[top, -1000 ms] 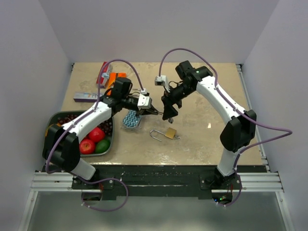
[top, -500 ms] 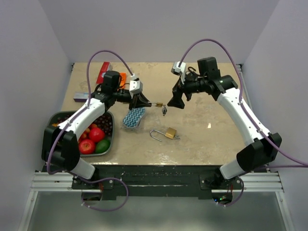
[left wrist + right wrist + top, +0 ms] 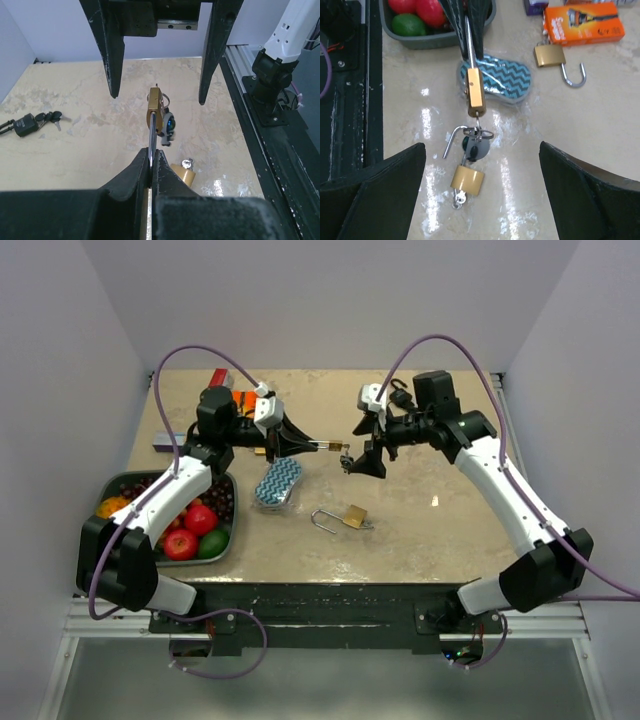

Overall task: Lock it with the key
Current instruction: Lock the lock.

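My left gripper (image 3: 151, 152) is shut on the steel shackle of a brass padlock (image 3: 154, 107), holding it out level above the table (image 3: 430, 530). A key (image 3: 477, 121) sits in the padlock's (image 3: 476, 95) keyhole, with a ring and a dark-headed key (image 3: 475, 148) dangling from it. My right gripper (image 3: 482, 146) is open wide and faces the padlock's (image 3: 334, 448) key end, its fingers (image 3: 112, 55) flanking the padlock without touching. In the top view my left gripper (image 3: 300, 445) and my right gripper (image 3: 360, 456) face each other across a small gap.
A second brass padlock (image 3: 353, 516) with an open shackle and its own key lies on the table below. A blue chevron pouch (image 3: 277, 483), a third padlock (image 3: 550, 55), an orange box (image 3: 582, 22) and a grey fruit tray (image 3: 226, 540) sit to the left. A black padlock (image 3: 24, 124) lies farther off.
My left gripper carried the padlock up and back from the table's middle. My right gripper opened wide, rose, and now faces the key end.
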